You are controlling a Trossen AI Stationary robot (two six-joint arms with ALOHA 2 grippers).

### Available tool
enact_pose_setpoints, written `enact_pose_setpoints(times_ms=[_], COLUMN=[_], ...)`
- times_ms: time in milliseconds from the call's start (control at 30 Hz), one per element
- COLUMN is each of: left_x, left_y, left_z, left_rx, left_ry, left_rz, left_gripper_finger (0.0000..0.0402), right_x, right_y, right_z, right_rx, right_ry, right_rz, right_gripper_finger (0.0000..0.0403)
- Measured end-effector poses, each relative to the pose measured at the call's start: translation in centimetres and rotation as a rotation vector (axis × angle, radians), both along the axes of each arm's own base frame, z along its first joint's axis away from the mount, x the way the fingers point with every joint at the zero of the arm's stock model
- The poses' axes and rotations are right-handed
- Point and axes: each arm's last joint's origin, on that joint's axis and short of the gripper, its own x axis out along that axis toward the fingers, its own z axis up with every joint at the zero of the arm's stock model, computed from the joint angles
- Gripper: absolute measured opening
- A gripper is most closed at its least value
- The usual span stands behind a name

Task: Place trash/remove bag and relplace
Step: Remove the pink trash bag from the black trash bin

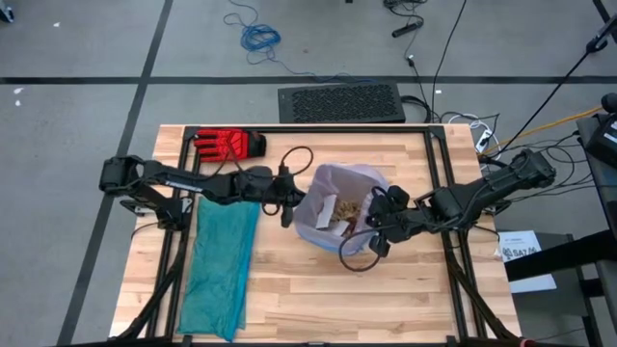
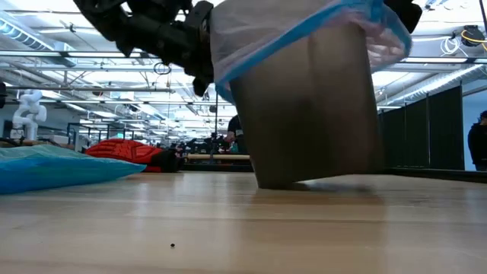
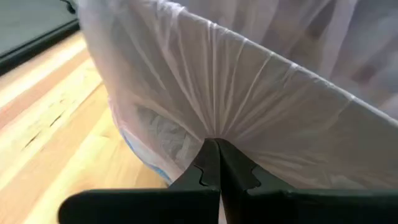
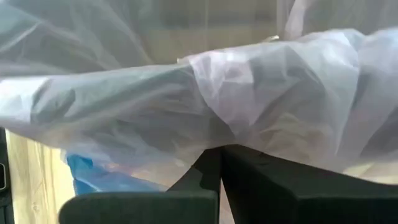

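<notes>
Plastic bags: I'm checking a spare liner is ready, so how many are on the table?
2. The translucent pale pink-white bin liner lines the bin at the table's middle; the flat teal-green plastic bag lies left of it. Others may be hidden.

A grey floor (image 1: pixel 77 58) crossed by dark seams surrounds the butcher-block table (image 1: pixel 289 299). Beyond the table's far edge lie a black ridged mat (image 1: pixel 342 102) and a coiled blue cable (image 1: pixel 258 37). Past the table, ceiling trusses with strip lights (image 2: pixel 114 68) and dark partitions (image 2: pixel 426 129) show.
</notes>
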Motion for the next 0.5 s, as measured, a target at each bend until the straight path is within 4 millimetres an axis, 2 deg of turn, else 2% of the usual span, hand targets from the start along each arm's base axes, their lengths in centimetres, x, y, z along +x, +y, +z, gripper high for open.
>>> enact_pose_setpoints(times_ms=[200, 500], left_x=[-0.4, -1.0], left_y=[0.0, 0.0], left_z=[-0.7, 1.1], left_rx=[-0.011, 0.01], left_ry=[-0.002, -0.073], left_rz=[0.012, 0.01], left_gripper_finger=[0.0, 0.0], right_x=[0.1, 0.0], right_y=[0.0, 0.1], right_z=[0.0, -0.1], right_rx=[-0.01, -0.009], right_ry=[0.004, 0.023], right_rz=[0.03, 0.055], right_gripper_finger=[0.0, 0.0002])
